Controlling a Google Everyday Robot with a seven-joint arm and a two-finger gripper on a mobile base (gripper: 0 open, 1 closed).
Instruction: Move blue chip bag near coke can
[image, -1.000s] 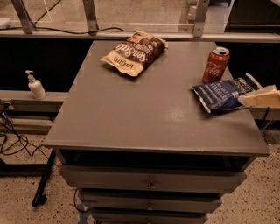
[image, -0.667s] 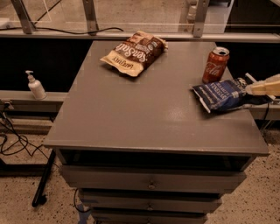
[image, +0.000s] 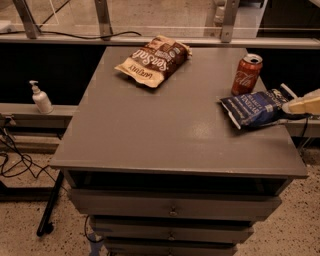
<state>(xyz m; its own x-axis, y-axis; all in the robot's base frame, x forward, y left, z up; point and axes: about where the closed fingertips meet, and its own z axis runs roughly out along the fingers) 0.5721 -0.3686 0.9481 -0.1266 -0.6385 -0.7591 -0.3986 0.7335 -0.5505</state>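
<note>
Three things sit on your grey surface (image: 150, 135), the broad top of a cabinet with drawers (image: 172, 207) stacked beneath its front edge.

The biggest of the three is the brown chip bag (image: 154, 60). It lies flat toward the far edge, a little left of centre, and is turned at a slant, with its tan end toward the near left.

Next in size is the blue chip bag (image: 255, 107), the thing you care about. It lies flat at the right side of the surface, roughly midway between front and back. One white crimped end points toward the middle and the other sticks out past the right edge. Its upper edge lies just beside the base of the can, but you cannot tell whether the two touch.

Your tool (image: 302, 105) comes in from the right border as a pale cream shape, only partly in view. It sits at the bag's right end and overlaps it. You cannot tell whether it is spread, pressed together or pinching the foil.

The coke can (image: 246, 75) stands upright just behind the blue bag, toward the far right corner and well apart from the brown bag.

Smallest is a white pump bottle (image: 41, 98), which stands on a low ledge to the left of the cabinet.
</note>
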